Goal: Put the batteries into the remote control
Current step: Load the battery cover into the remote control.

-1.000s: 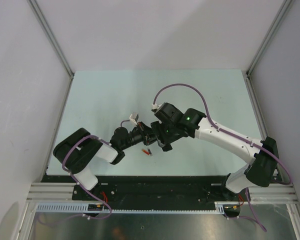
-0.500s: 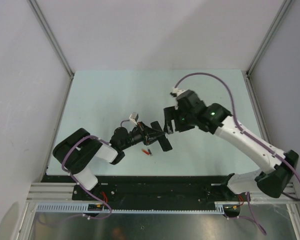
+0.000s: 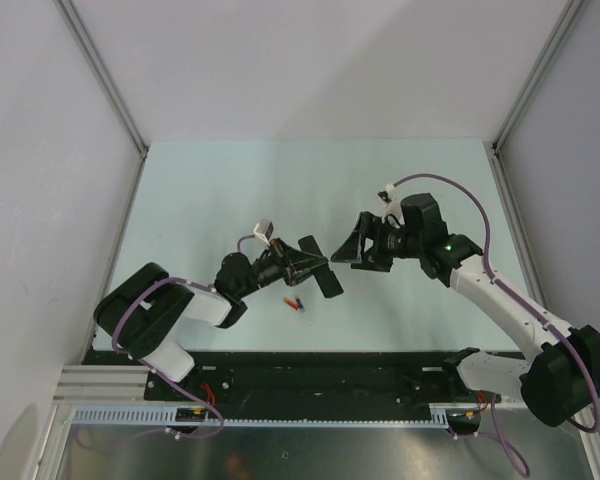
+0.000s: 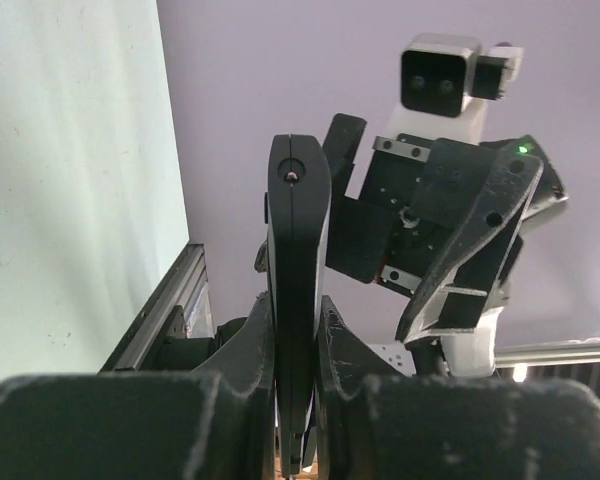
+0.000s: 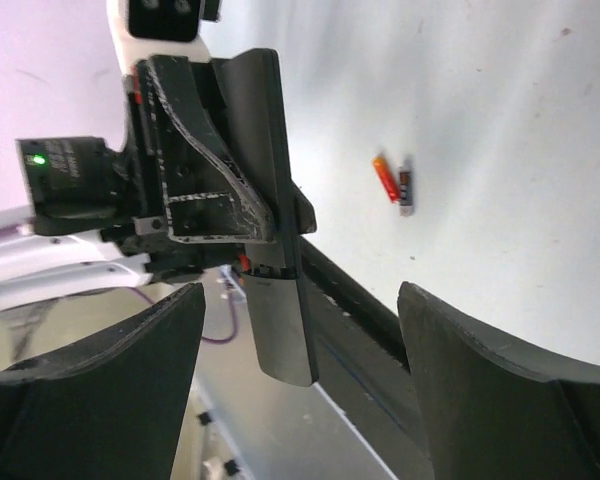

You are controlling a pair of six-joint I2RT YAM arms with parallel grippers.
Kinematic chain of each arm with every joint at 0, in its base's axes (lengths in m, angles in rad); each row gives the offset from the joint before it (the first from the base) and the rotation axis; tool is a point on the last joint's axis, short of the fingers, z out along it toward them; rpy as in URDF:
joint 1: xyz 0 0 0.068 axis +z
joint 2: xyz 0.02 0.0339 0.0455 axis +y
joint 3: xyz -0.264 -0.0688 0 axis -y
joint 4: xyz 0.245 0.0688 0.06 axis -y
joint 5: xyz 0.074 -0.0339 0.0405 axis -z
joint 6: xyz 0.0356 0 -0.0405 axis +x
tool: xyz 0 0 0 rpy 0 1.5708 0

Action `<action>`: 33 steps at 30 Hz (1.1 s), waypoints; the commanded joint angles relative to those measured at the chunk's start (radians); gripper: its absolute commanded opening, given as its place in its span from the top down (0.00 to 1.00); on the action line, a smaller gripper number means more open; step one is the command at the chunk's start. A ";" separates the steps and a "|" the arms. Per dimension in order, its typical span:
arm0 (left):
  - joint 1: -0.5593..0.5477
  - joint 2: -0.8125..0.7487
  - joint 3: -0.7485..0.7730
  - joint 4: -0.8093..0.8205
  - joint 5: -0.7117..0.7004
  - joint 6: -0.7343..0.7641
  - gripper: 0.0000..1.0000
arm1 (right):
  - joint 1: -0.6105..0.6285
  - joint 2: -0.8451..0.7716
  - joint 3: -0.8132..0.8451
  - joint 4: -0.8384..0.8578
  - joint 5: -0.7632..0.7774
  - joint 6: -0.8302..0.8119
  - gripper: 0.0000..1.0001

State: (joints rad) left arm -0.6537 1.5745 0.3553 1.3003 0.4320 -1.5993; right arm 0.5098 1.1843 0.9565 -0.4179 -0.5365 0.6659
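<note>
Slim, smooth black plastic remote control (image 4: 298,250), clamped edge-on between left gripper (image 4: 295,330) fingers, lifted off the matte pale table (image 3: 210,200). Below, two tiny cylindrical batteries (image 5: 392,182) side by side, one red-orange. Opposite, right gripper (image 5: 300,300) spread wide, empty.

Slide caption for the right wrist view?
Left gripper clamps the remote control; two batteries lie side by side on the table behind.

Lab test cell, white panels (image 3: 310,70), aluminium framing (image 3: 102,78)
</note>
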 commanded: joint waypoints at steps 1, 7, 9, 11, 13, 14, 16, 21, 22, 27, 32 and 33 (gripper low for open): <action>0.014 -0.036 0.016 0.378 0.008 -0.030 1.00 | -0.060 -0.058 -0.100 0.318 -0.226 0.187 0.18; 0.025 -0.038 0.039 0.378 0.007 -0.037 1.00 | -0.062 -0.057 -0.193 0.498 -0.301 0.264 0.22; 0.026 -0.034 0.048 0.378 0.010 -0.040 1.00 | -0.054 -0.054 -0.200 0.499 -0.312 0.255 0.23; 0.026 -0.030 0.054 0.378 0.011 -0.042 1.00 | -0.044 -0.048 -0.202 0.482 -0.315 0.245 0.24; 0.028 -0.027 0.060 0.378 0.013 -0.044 1.00 | -0.033 -0.038 -0.203 0.467 -0.312 0.230 0.25; 0.028 -0.028 0.062 0.378 0.013 -0.045 1.00 | -0.031 -0.035 -0.206 0.452 -0.312 0.222 0.26; 0.028 -0.030 0.062 0.378 0.013 -0.045 1.00 | -0.027 -0.035 -0.211 0.443 -0.307 0.210 0.28; 0.029 -0.033 0.062 0.378 0.013 -0.045 1.00 | -0.013 -0.025 -0.222 0.424 -0.301 0.201 0.32; 0.029 -0.033 0.062 0.378 0.013 -0.045 1.00 | -0.007 -0.023 -0.222 0.424 -0.301 0.201 0.34; 0.029 -0.039 0.059 0.378 0.011 -0.044 1.00 | -0.001 -0.012 -0.223 0.423 -0.298 0.190 0.39; 0.029 -0.044 0.056 0.378 0.013 -0.044 0.99 | -0.001 0.000 -0.225 0.401 -0.298 0.193 0.48; 0.029 -0.045 0.056 0.378 0.011 -0.044 1.00 | 0.001 0.004 -0.225 0.403 -0.298 0.195 0.49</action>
State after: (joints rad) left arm -0.6315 1.5719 0.3874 1.2999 0.4324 -1.6257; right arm 0.5045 1.1767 0.7334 -0.0216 -0.8207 0.8700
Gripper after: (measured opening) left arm 0.149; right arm 0.537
